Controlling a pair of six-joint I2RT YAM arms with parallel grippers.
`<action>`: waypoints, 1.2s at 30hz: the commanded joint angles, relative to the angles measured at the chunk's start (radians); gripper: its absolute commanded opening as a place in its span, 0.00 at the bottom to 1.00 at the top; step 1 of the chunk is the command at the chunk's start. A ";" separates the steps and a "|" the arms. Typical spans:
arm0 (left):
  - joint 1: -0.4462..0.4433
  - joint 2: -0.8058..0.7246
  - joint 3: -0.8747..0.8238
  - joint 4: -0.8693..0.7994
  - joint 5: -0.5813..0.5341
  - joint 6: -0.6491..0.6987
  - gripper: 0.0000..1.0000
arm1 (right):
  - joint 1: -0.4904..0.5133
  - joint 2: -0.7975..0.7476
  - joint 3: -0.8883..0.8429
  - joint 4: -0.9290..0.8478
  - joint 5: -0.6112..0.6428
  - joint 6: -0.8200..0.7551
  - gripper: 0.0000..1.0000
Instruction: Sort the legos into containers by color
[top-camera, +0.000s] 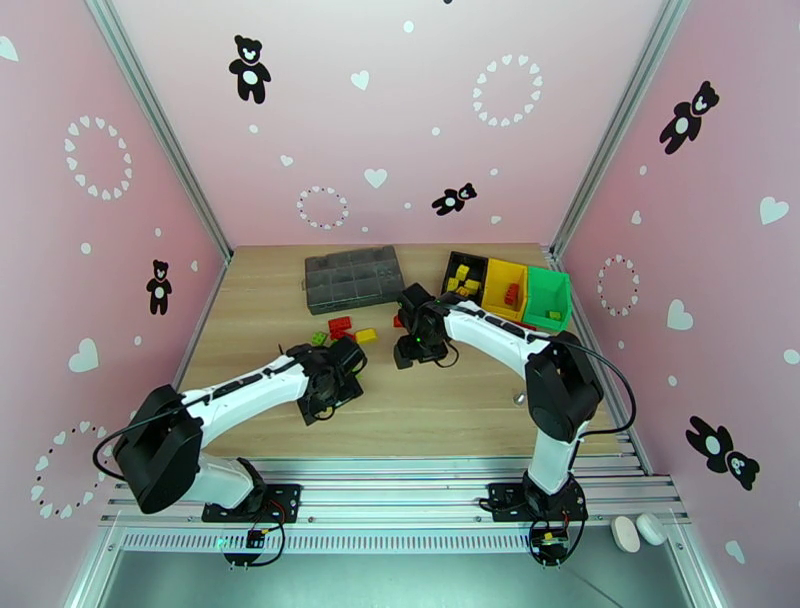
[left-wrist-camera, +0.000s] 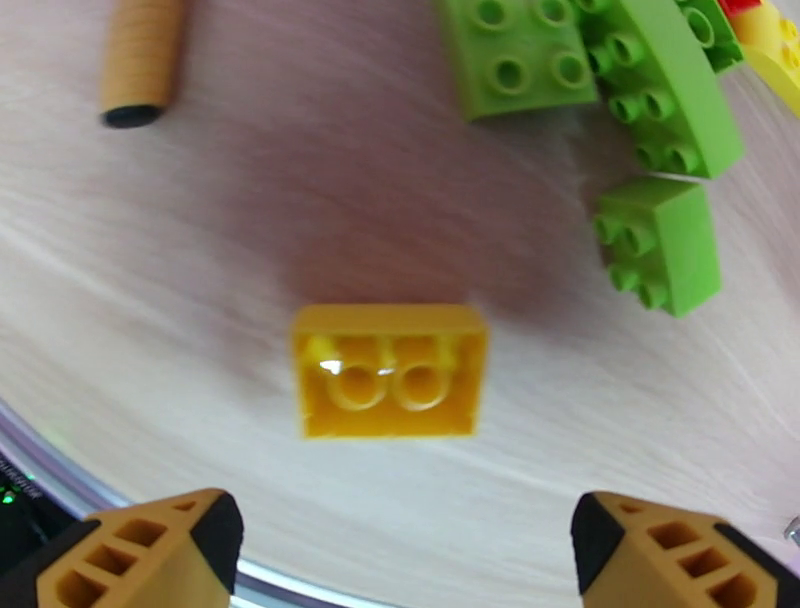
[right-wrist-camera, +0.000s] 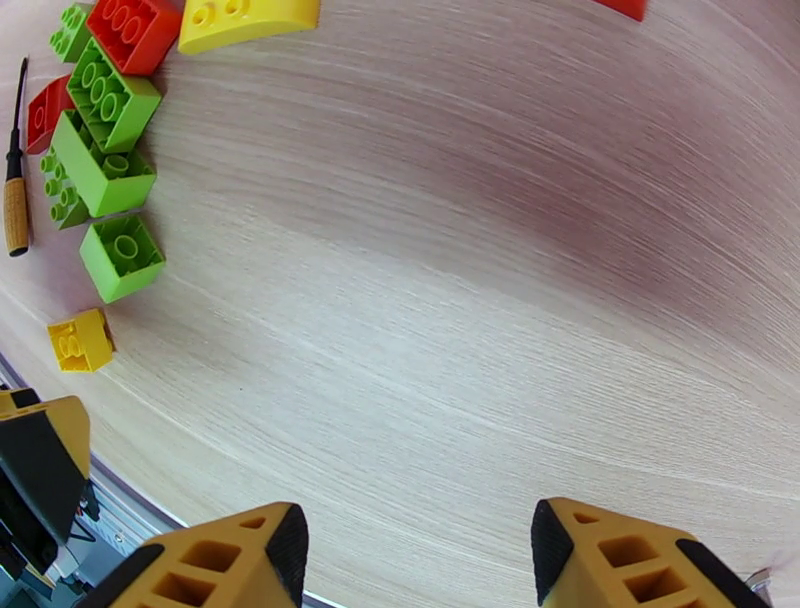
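Up top, the pile (top-camera: 340, 328) sits mid-table. The left gripper (top-camera: 338, 362) is at its near edge and the right gripper (top-camera: 412, 345) just to its right. The bins (top-camera: 545, 280) stand well off beyond the pile's right. Watch this: the black bin (top-camera: 452, 262) holds yellow pieces and the yellow bin (top-camera: 505, 265) holds red. Dropping a yellow piece by bin colour would likely be a mis-sort.

Left wrist now. The left gripper (left-wrist-camera: 405, 530) is spread wide with nothing in it. A yellow brick (left-wrist-camera: 390, 372) lies hollow side up, apart from the pile on its near side, just ahead of the tips. Green bricks (left-wrist-camera: 655, 245) at the pile's edge are near, so a skewed descent could knock one. Those smooth walls could also let the brick twist out of the squeeze. A screwdriver (left-wrist-camera: 140, 60) lies off to the pile's left.

Right wrist: the right gripper (right-wrist-camera: 420, 545) is wide apart and empty over bare table (right-wrist-camera: 480, 300), right of the pile (right-wrist-camera: 100, 140). The left gripper (right-wrist-camera: 35, 470) shows at the frame's edge, so the arms are close. If both reach for the pile, they could clash.
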 joint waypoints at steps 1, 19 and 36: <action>0.033 0.004 -0.037 0.062 0.032 -0.009 0.91 | 0.000 -0.044 0.001 -0.028 0.019 -0.006 0.64; 0.107 0.084 -0.032 0.090 0.046 0.059 0.82 | -0.001 -0.020 0.007 -0.019 0.022 0.016 0.62; 0.109 0.086 0.000 0.084 0.089 0.132 0.53 | -0.005 -0.037 -0.013 0.002 0.027 0.054 0.61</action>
